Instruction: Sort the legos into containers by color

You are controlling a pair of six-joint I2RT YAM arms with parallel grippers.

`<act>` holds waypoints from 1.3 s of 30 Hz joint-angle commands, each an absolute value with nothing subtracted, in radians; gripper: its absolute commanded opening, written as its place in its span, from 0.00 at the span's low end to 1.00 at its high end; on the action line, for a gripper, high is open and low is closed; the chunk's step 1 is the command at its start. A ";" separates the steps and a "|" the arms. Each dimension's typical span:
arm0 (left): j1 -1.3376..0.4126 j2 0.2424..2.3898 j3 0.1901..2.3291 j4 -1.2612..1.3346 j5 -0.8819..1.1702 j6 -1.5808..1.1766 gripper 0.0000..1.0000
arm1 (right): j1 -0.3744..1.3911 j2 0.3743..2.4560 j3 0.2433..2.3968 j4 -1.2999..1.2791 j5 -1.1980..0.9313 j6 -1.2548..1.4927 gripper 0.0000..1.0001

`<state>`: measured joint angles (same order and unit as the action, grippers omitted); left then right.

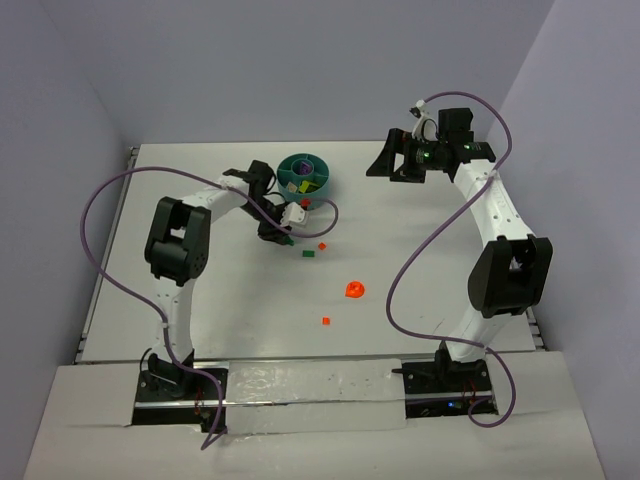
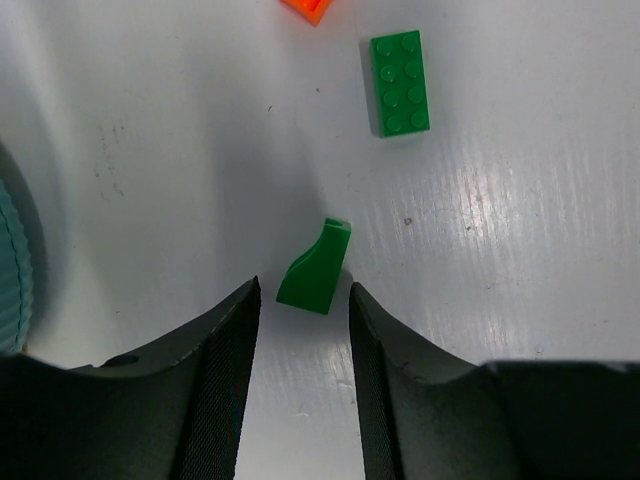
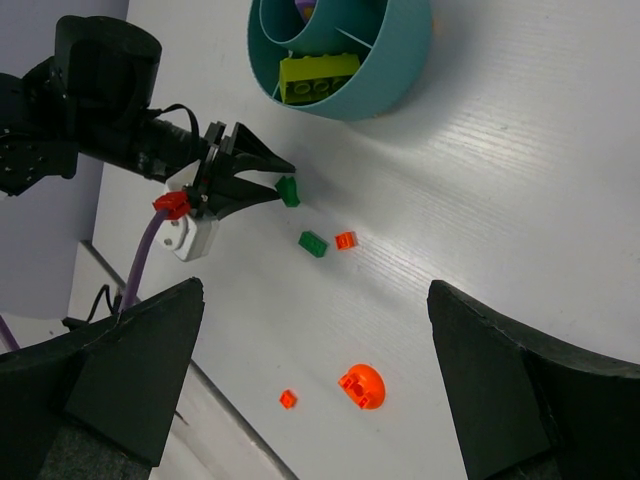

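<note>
The teal bowl stands at the back middle of the table; it holds a lime brick in one compartment and a purple bit in another. My left gripper is open and low over the table, just in front of the bowl. A dark green sloped brick lies at its fingertips, not gripped. A green flat brick and a small orange brick lie just beyond. My right gripper is open and empty, held high at the back right.
An orange dome piece and a tiny orange brick lie loose mid-table, nearer the arm bases. The bowl's ribbed rim is close behind my left gripper. Purple walls enclose the table.
</note>
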<state>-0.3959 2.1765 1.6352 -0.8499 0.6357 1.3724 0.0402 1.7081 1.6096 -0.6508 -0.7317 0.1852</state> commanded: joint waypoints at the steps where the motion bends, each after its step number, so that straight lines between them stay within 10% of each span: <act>1: -0.413 2.174 1.647 -0.863 0.630 1.398 0.48 | 0.031 1.720 1.635 -0.640 -0.754 0.185 1.00; 17: -0.353 1.942 1.630 -0.885 0.811 1.153 0.01 | 0.031 1.712 1.643 -0.637 -0.761 0.190 1.00; 27: -0.137 1.957 1.884 -0.596 0.814 0.446 0.00 | 0.031 1.715 1.657 -0.638 -0.747 0.183 1.00; 39: -0.166 2.209 2.120 -0.452 0.595 0.250 0.01 | 0.031 1.735 1.678 -0.646 -0.744 0.187 1.00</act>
